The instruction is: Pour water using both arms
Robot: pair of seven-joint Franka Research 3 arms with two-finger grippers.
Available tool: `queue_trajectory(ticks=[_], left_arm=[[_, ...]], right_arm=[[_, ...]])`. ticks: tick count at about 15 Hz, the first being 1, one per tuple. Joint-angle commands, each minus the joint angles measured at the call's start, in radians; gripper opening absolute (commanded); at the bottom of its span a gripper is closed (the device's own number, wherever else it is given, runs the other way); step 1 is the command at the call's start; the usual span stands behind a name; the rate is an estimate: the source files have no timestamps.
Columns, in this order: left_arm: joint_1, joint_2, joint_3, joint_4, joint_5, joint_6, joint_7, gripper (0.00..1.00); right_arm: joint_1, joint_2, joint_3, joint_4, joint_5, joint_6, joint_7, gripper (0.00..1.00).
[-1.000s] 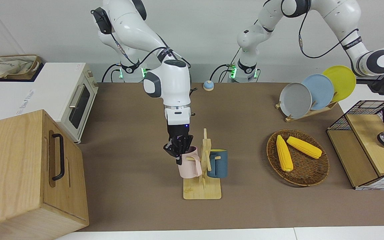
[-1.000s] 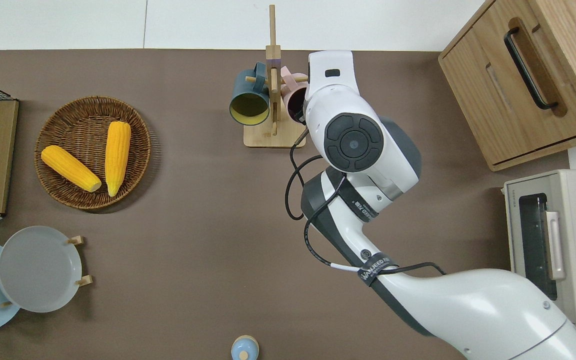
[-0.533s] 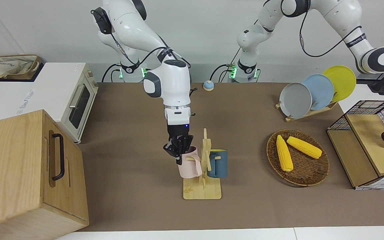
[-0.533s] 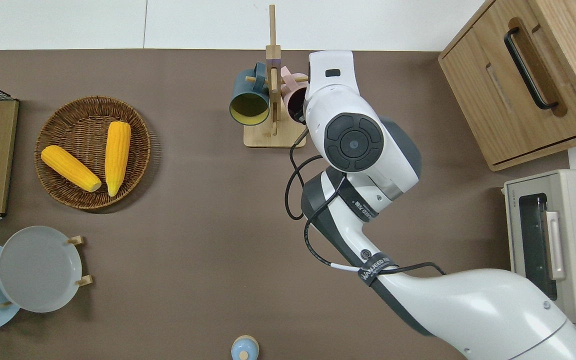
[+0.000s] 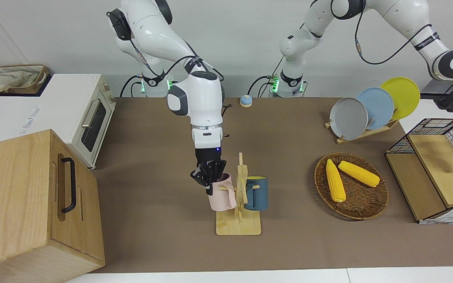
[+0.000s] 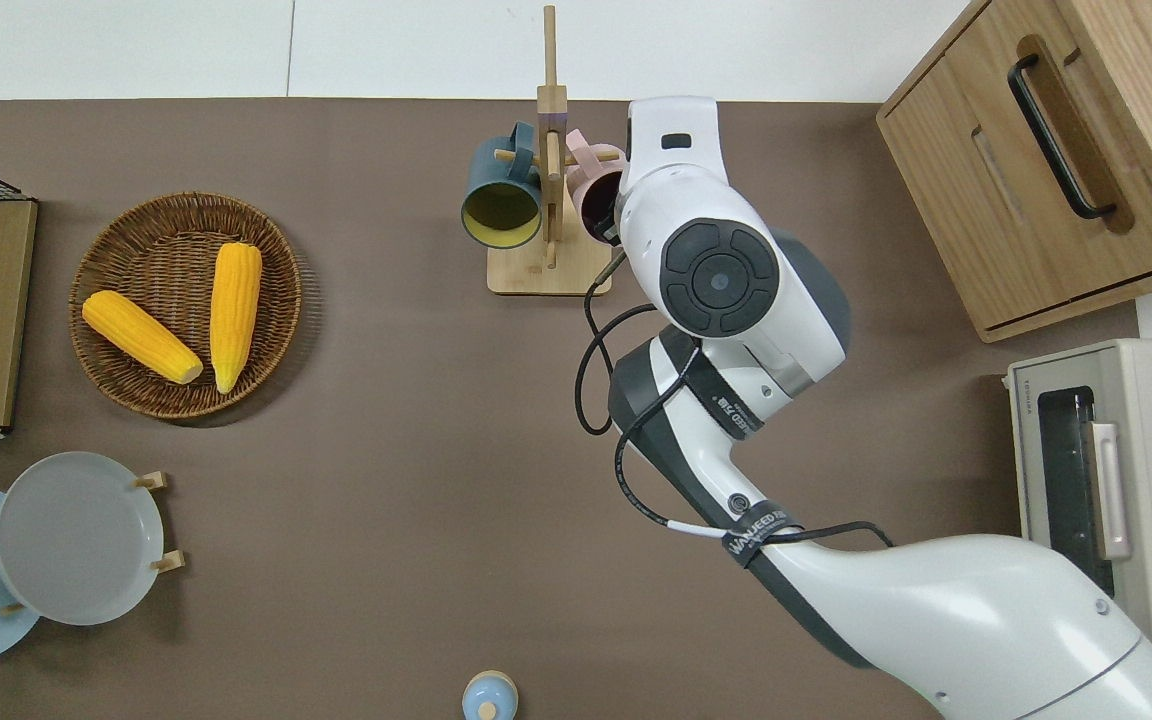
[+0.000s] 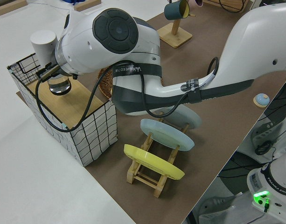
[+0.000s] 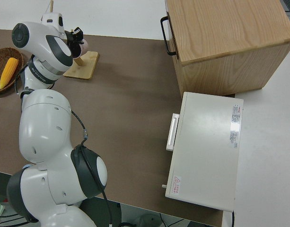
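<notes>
right claw (image 5: 209, 181) seemingly gripping pink mug (image 5: 223, 193)

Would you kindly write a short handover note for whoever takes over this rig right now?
Right gripper: shut on the rim of the pink mug, which is at its peg on the wooden mug rack, beside the blue mug.
Left gripper: at a clear glass vessel over the wooden lid of the wire basket, at the left arm's end of the table; grip unclear.
Done: each gripper is at its vessel.
Left: take the mug off the rack, bring the two vessels together, pour.
</notes>
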Motion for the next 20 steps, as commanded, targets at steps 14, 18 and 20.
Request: queue_trajectory(ticks=[14,18,20], left_arm=[[-0.016,-0.126,-0.01,0.017,0.2,-0.117,-0.266,0.0],[-0.054,-0.166,-0.01,0.014,0.303,-0.161,-0.393,0.0],[-0.088,-0.186,-0.008,0.011,0.352,-0.183,-0.445,0.0]], right_arm=[[-0.038,-0.039,0.017,-0.013,0.053,-0.042,0.003,0.021],[-0.046,-0.047,0.017,-0.019,0.062,-0.054,0.0,0.019],[-0.047,-0.055,0.017,-0.019,0.065,-0.065,-0.001,0.019]])
